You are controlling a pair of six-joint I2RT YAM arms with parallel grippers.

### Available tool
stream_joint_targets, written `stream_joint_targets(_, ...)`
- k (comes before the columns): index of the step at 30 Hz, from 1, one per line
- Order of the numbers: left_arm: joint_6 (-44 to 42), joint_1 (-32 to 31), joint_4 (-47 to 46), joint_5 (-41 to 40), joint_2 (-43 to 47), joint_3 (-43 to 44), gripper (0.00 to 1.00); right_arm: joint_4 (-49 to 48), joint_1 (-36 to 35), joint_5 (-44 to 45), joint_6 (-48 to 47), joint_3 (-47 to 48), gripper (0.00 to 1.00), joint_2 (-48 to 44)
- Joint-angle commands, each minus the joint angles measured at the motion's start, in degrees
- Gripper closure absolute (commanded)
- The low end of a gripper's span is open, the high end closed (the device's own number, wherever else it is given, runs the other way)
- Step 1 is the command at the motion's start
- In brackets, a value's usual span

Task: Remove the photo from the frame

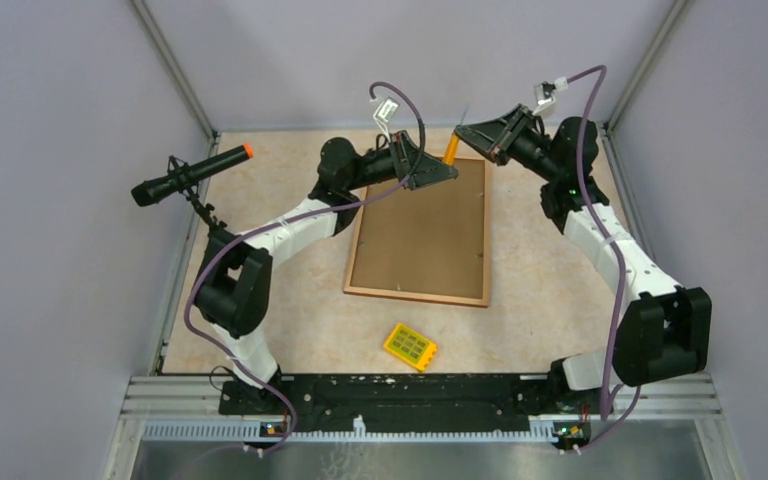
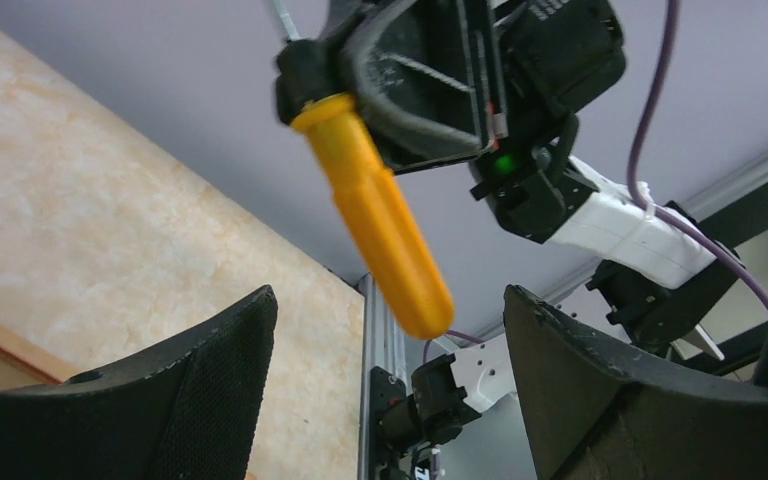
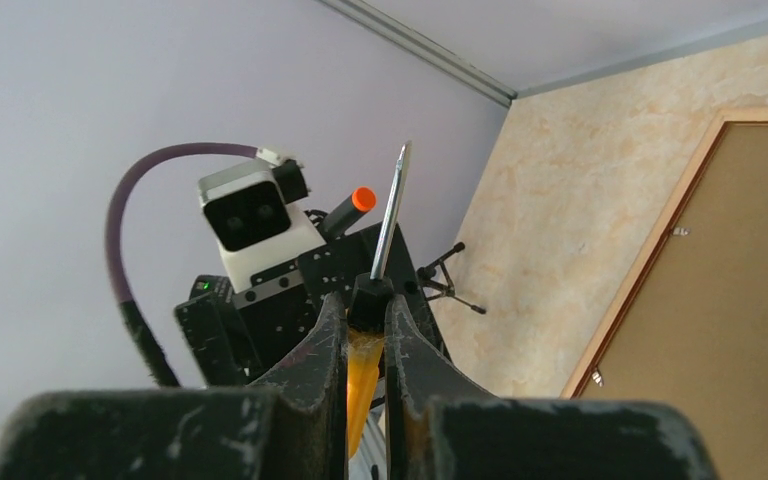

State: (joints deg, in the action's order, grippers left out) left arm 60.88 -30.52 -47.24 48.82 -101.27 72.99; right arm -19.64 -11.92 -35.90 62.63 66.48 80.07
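The frame [image 1: 422, 232] lies face down in the middle of the table, its brown back [image 3: 740, 300] up inside a light wood rim. The photo is hidden under that back. My right gripper [image 1: 468, 134] hovers above the frame's far edge, shut [image 3: 365, 305] on an orange-handled screwdriver [image 3: 390, 210] at its black collar, with the metal shaft pointing up. The orange handle [image 2: 380, 225] hangs down towards my left gripper [image 2: 390, 300], which is open, its fingers wide on either side of the handle's tip without touching it. In the top view the left gripper [image 1: 438, 172] sits over the frame's far edge.
A small yellow block [image 1: 409, 346] lies near the table's front edge. A black microphone with an orange tip [image 1: 188, 175] stands on a tripod at the left. Grey walls close in three sides and a metal rail [image 1: 360, 410] runs along the near edge.
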Motion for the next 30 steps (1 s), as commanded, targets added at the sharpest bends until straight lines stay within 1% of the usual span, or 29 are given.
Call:
stream_joint_targets(1,4.09,-0.67,-11.32,1.03,-0.47,1.76,0.13,-3.65,-1.27,0.84,-0.61,-0.50,1.00,0.50)
stream_joint_targets(2,4.29,-0.68,-12.23,1.11,-0.64,1.86,0.13,-3.72,-1.38,0.83,-0.64,-0.67,1.00,0.40)
stream_joint_targets(4,3.60,-0.88,-10.28,0.83,-0.76,2.49,0.15,-4.12,-1.80,0.84,-0.65,-1.07,1.00,0.36)
stream_joint_targets(5,3.47,-0.89,-9.70,0.65,-0.83,2.65,0.18,-4.29,-2.03,0.81,-0.75,-1.25,1.00,0.24)
stream_joint_targets(7,3.81,-0.83,-9.59,0.25,-0.96,2.47,0.27,-4.20,-2.77,0.53,-1.67,-1.60,1.00,-0.12)
stream_joint_targets(10,3.20,-0.84,-9.09,0.67,-1.00,2.42,0.52,-3.26,-2.96,-0.41,-3.40,-2.22,1.00,-0.56)
stream_joint_targets(11,2.02,-0.85,-7.65,1.18,-0.77,2.58,0.62,-2.05,-2.93,-1.06,-5.01,-2.12,1.00,-0.87)
stream_joint_targets(12,0.38,-0.77,-5.50,1.77,-0.50,2.81,0.70,-0.40,-2.67,-2.00,-7.18,-1.56,1.00,-1.01)
stream_joint_targets(13,-1.40,-0.51,-3.12,2.76,-0.13,3.14,0.76,2.20,-2.41,-3.38,-10.16,-0.77,0.97,-1.16)
stream_joint_targets(16,-7.10,1.59,4.54,6.73,1.40,3.89,0.91,10.87,-0.77,-7.55,-20.06,0.84,0.70,-2.47)
stream_joint_targets(18,-10.75,3.32,10.54,10.65,2.55,4.29,0.97,18.49,1.40,-9.45,-29.57,2.08,0.58,-4.45)
stream_joint_targets(19,-13.07,3.95,13.92,13.23,3.10,4.38,1.00,22.52,3.57,-9.99,-34.49,2.53,0.50,-5.66)
stream_joint_targets(20,-15.99,4.39,18.49,15.72,3.57,4.81,1.00,25.51,5.31,-10.06,-39.25,2.70,0.39,-7.96)
stream_joint_targets(21,-20.20,4.57,25.05,17.78,4.15,5.50,1.00,28.39,6.87,-10.00,-44.10,2.69,0.26,-9.89)
stream_joint_targets(22,-24.81,4.68,31.59,19.10,4.84,5.95,1.00,30.97,8.27,-9.92,-48.55,2.79,0.20,-11.60)
stream_joint_targets(23,-28.96,4.61,37.51,19.94,5.53,6.33,1.00,33.89,8.98,-9.95,-54.31,3.06,0.12,-13.35)
stream_joint_targets(24,-32.51,4.61,42.87,20.77,6.03,6.58,1.00,37.92,9.09,-10.53,-60.38,4.08,0.08,-14.69)
stream_joint_targets(26,-38.25,4.64,52.83,23.60,6.19,7.36,1.00,47.11,8.75,-12.89,-74.90,6.71,0.06,-16.20)
stream_joint_targets(29,-45.89,4.28,64.28,25.95,6.04,7.66,1.00,59.41,6.03,-11.27,-88.18,11.07,0.05,-16.53)
stream_joint_targets(30,-48.37,3.99,68.70,26.33,6.01,7.68,1.00,61.62,4.66,-10.15,-91.90,12.08,0.05,-16.59)
